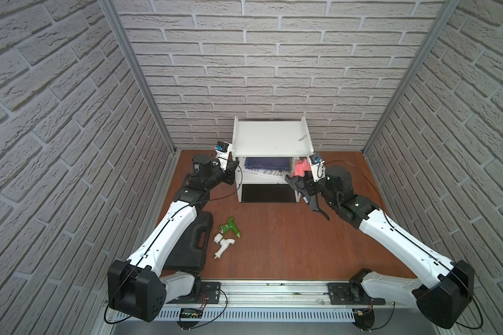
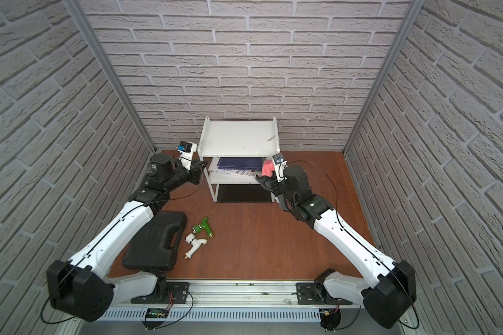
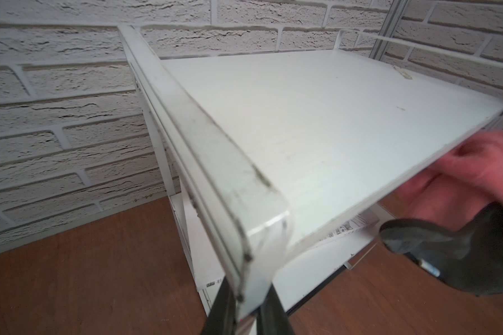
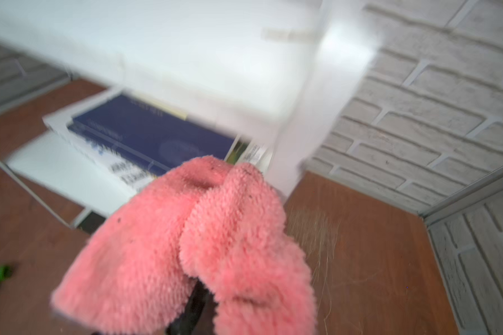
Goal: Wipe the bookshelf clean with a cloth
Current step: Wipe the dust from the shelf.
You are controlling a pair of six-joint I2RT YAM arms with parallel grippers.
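Jaws of the left gripper (image 3: 246, 311) were clamped on the thin white side rail of the bookshelf (image 1: 270, 137), at the front corner of its top board on the robot's left. In the left wrist view, both dark fingers (image 3: 222, 306) bracketed that rounded corner. Jaws of the right gripper (image 1: 304, 178) were closed on the cloth (image 1: 300, 168), which covered most of them. The pink side was bunched upward above the grip, and the grey side hung down below it toward the table (image 1: 273, 237). The cloth was held at the front corner of the bookshelf on the robot's right, level with the middle tier and just below the front edge of the top board. The right wrist view was blurred, so contact between cloth and frame could not be confirmed. The bookshelf stood upright at the rear centre of the table, with its back to the brick wall (image 1: 273, 72). A blue book (image 1: 267, 165) lay flat on the middle tier, on top of printed papers. A small pale strip (image 1: 303, 138) lay on the top board near its right side. On the left part of the table, well apart from the bookshelf, a black case (image 2: 154, 243) lay flat, partly under the left arm. A green tap (image 1: 230, 227) and a white tap (image 1: 222, 242) lay just beside it.
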